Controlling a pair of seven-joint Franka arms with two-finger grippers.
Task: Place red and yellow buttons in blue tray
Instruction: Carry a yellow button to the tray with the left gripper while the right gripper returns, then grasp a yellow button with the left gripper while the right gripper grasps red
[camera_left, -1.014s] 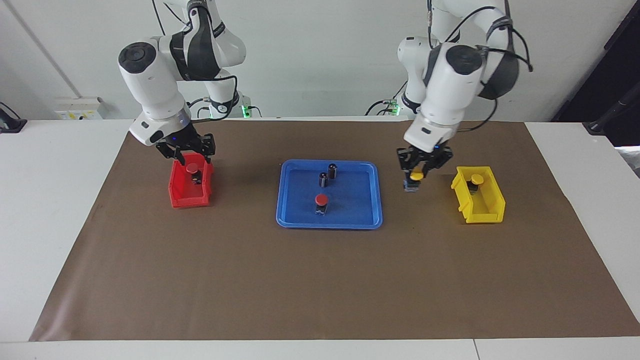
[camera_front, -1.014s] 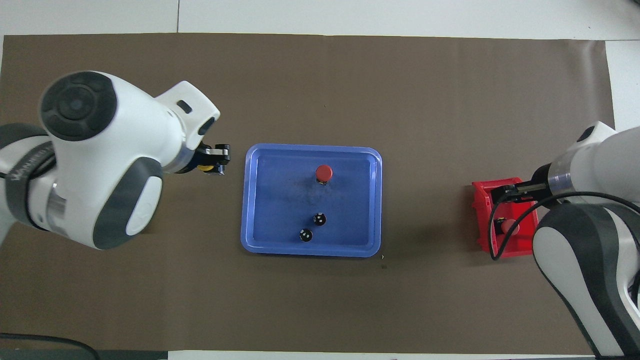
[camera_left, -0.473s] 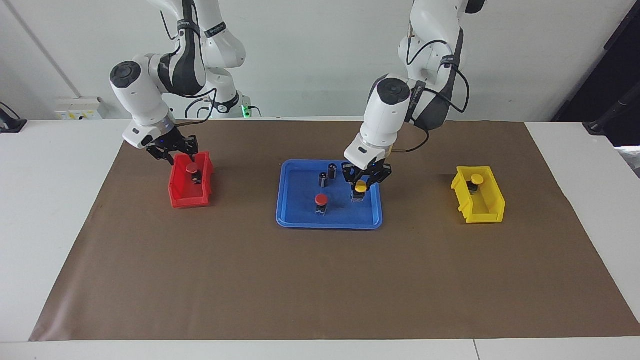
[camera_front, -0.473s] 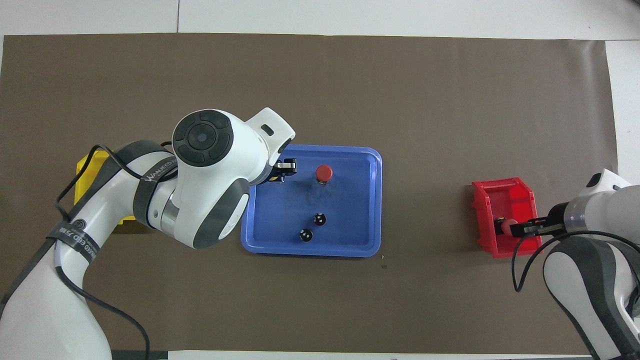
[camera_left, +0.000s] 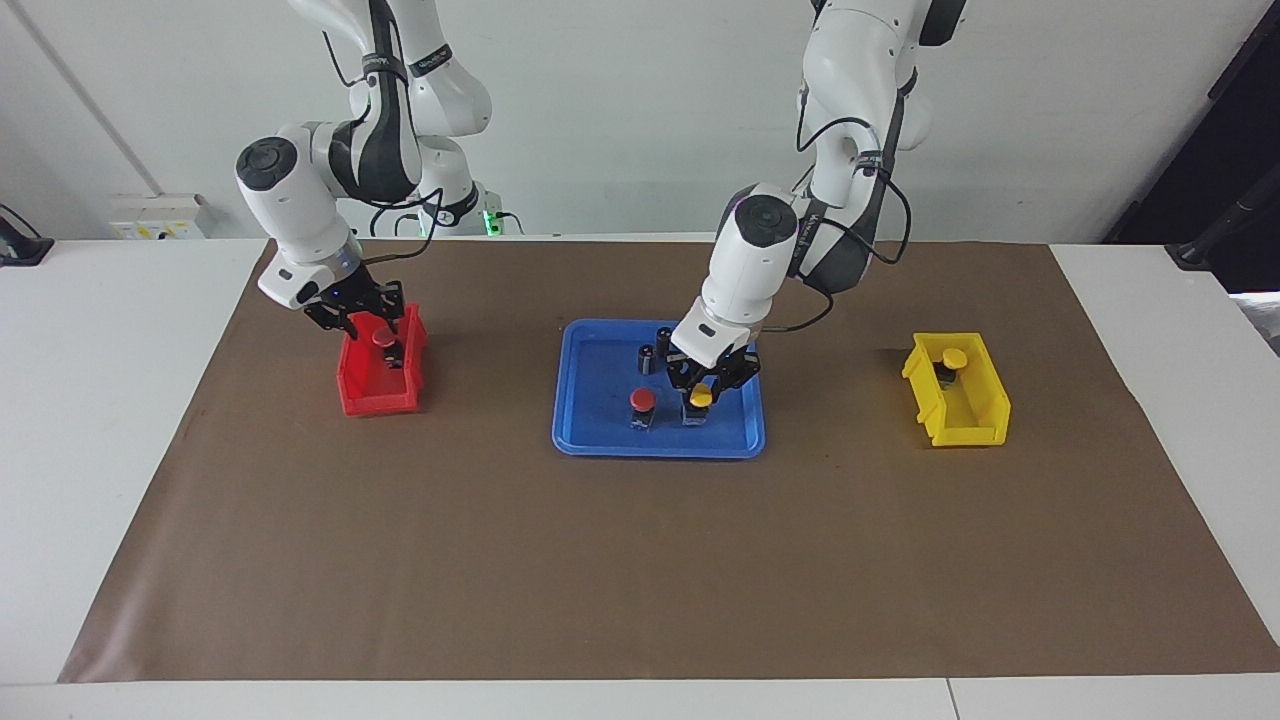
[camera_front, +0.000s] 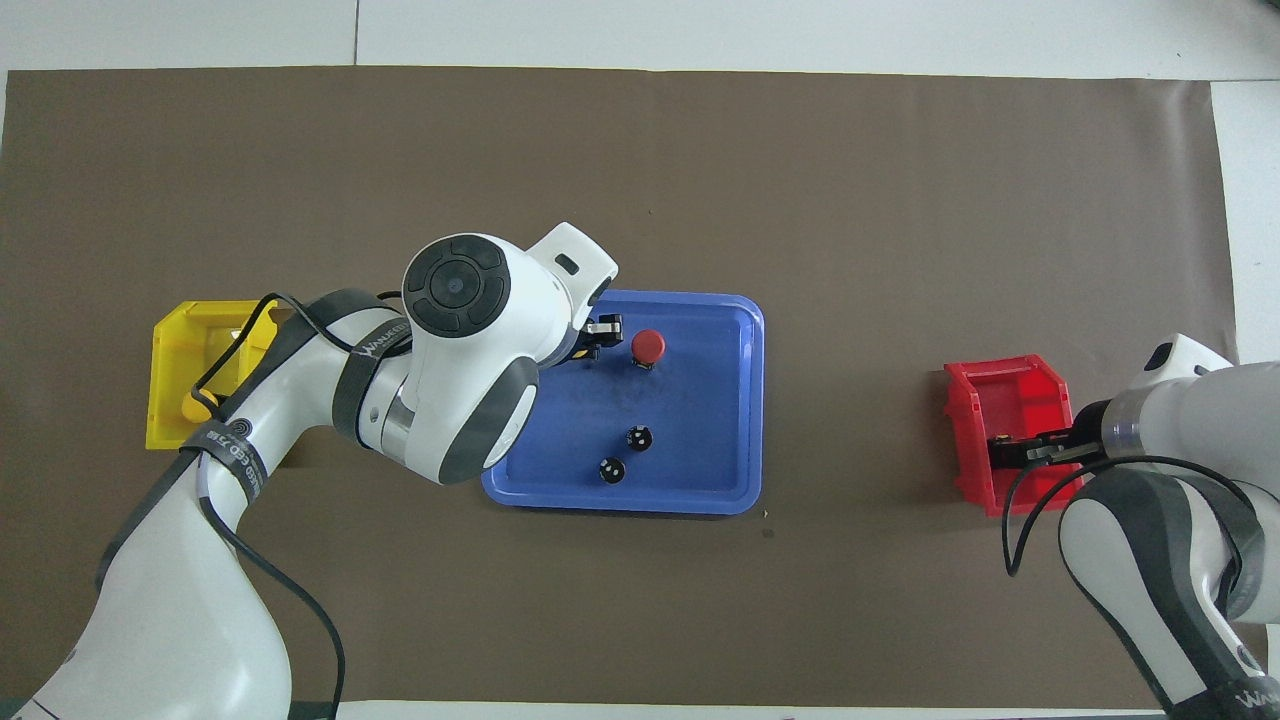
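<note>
My left gripper (camera_left: 703, 386) is shut on a yellow button (camera_left: 701, 399), held low inside the blue tray (camera_left: 600, 445) right beside a red button (camera_left: 642, 400) that stands there. From above, the left arm's hand (camera_front: 598, 336) covers the yellow button, next to the red button (camera_front: 648, 346) in the blue tray (camera_front: 750, 400). My right gripper (camera_left: 368, 322) is down at the red bin (camera_left: 375, 395), right at a second red button (camera_left: 383, 338) inside it. Another yellow button (camera_left: 954, 357) sits in the yellow bin (camera_left: 965, 420).
Two dark capless cylinders (camera_left: 648, 358) (camera_left: 664, 338) stand in the tray's part nearer to the robots, close to the left gripper. The red bin (camera_front: 1010, 430) is toward the right arm's end and the yellow bin (camera_front: 200, 370) toward the left arm's end. A brown mat (camera_left: 640, 560) covers the table.
My left gripper carried the yellow button from beside the yellow bin into the blue tray and lowered it next to the red button. My right gripper sank toward the button in the red bin.
</note>
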